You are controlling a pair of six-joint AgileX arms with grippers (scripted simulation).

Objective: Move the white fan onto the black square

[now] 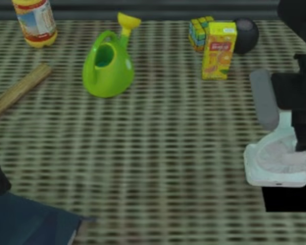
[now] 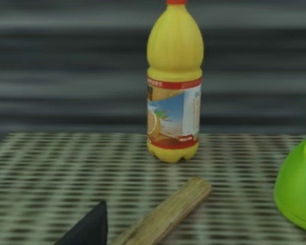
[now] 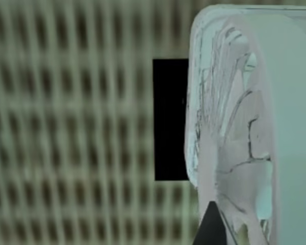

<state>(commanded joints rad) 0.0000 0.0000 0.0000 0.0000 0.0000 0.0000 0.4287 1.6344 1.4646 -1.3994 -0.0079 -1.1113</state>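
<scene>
While the right arm reaches down at the right edge of the surface [image 1: 168, 153], its right pincer [image 1: 302, 153] sits at the white fan [image 1: 275, 163], and it appears to be pinching the fan's frame, though the top view hides most of the fingers behind the dark arm. The fan is at the right side, grille face turned upward and toward the camera, just beside and partly overlapping the black square [image 1: 288, 199], which shows below it in the top view. From the right wrist view, the fan [image 3: 245, 127] fills one side and the black square [image 3: 169, 120] peeks out from behind its rim. I judge the step in hand to be the carry and placement: the fan is nearly over the patch but not centred on it. The next move calls for a short shift toward the near edge so the base covers the square, then a gentle lowering and release. The left pincer [image 2: 86, 229] is parked at the lower left corner; whether it is spread I cannot tell.
</scene>
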